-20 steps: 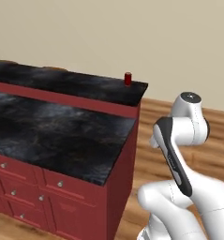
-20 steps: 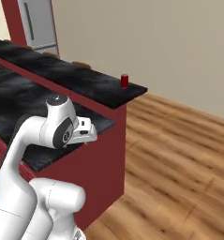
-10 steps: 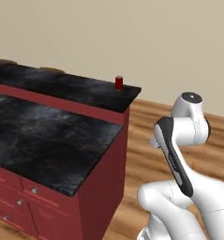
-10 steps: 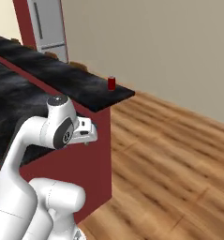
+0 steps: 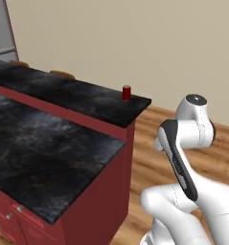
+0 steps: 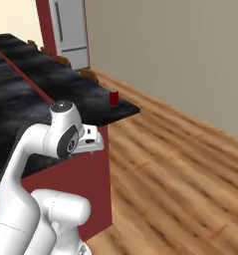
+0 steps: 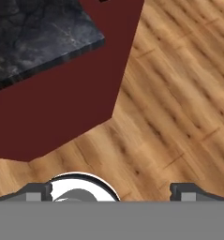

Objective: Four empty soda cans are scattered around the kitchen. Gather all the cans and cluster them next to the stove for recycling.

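Your hand (image 7: 111, 190) has its fingers spread wide apart, holding nothing, pointed down at the wood floor (image 7: 179, 103). In the left base view the red soda can (image 5: 126, 93) stands upright at about eleven o'clock from the arm, near the raised surface's (image 5: 73, 95) far corner, well apart.

Red soda can (image 5: 126, 93) upright near black countertop's (image 5: 63, 91) end corner.

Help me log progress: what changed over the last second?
The base drove, so both base views swung: the red can and counter slid lower in the pictures. The can itself stayed put at the counter's corner. The arm kept its folded pose, claw open, holding nothing.
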Motion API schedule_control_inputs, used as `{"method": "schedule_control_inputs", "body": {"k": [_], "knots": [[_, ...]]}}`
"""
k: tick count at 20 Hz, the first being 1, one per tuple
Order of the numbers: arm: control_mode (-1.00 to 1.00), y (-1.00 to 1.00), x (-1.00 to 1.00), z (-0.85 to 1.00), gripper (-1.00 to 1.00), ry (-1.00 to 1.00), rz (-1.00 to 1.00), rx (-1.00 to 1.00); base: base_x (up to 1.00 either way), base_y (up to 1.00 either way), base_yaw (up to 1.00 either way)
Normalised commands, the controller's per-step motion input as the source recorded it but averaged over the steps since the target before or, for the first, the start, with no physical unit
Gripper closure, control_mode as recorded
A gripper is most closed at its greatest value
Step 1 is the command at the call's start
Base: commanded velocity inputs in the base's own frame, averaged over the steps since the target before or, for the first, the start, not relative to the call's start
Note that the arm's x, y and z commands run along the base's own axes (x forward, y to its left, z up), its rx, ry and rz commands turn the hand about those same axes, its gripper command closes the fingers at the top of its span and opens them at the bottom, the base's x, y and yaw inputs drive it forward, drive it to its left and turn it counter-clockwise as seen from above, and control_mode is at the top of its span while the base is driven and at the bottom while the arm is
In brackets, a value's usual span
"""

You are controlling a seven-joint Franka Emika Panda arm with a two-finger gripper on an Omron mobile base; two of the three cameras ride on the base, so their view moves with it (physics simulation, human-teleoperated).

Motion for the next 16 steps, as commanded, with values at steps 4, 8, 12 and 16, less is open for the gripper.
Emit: {"method": "schedule_control_inputs", "body": {"k": [4,8,12,16], "knots": [[1.00,0.00,0.00,0.00,-1.00,0.00,0.00,0.00,0.36,-0.36,0.29],[1.00,0.00,0.00,0.00,-1.00,0.00,0.00,0.00,0.37,-0.35,0.30],[1.00,0.00,0.00,0.00,-1.00,0.00,0.00,0.00,0.34,-0.34,0.30],[1.00,0.00,0.00,0.00,-1.00,0.00,0.00,0.00,0.20,-0.45,0.28]]}}
